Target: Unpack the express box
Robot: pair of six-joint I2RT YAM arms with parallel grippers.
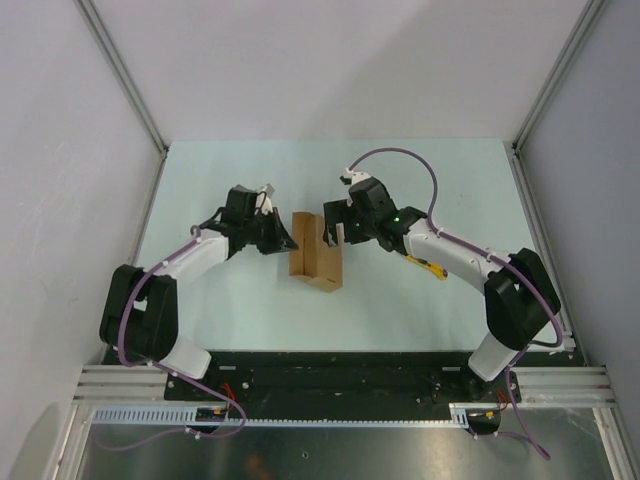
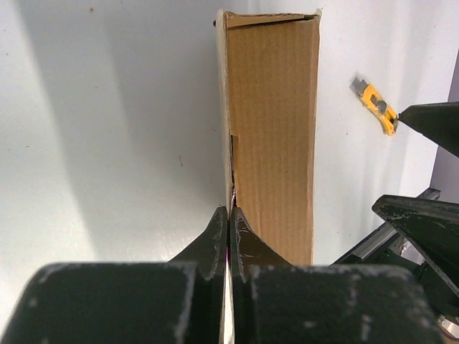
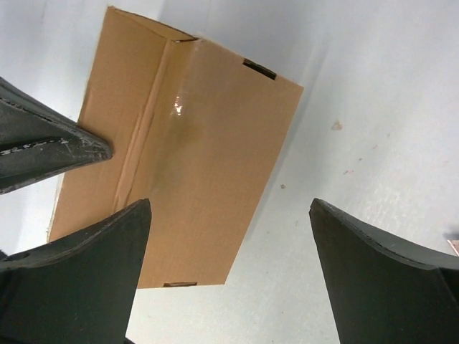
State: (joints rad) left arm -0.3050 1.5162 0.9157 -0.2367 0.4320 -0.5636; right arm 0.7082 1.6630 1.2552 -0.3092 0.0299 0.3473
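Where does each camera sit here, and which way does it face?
Top external: above and behind the robot, looking down; both arms show, left gripper and right gripper flanking the express box.
Left wrist: on the left arm, looking along its pinched fingers at the box's side.
Right wrist: over the box, looking down between its open fingers.
Shared: all show the box; top and left wrist, the utility knife.
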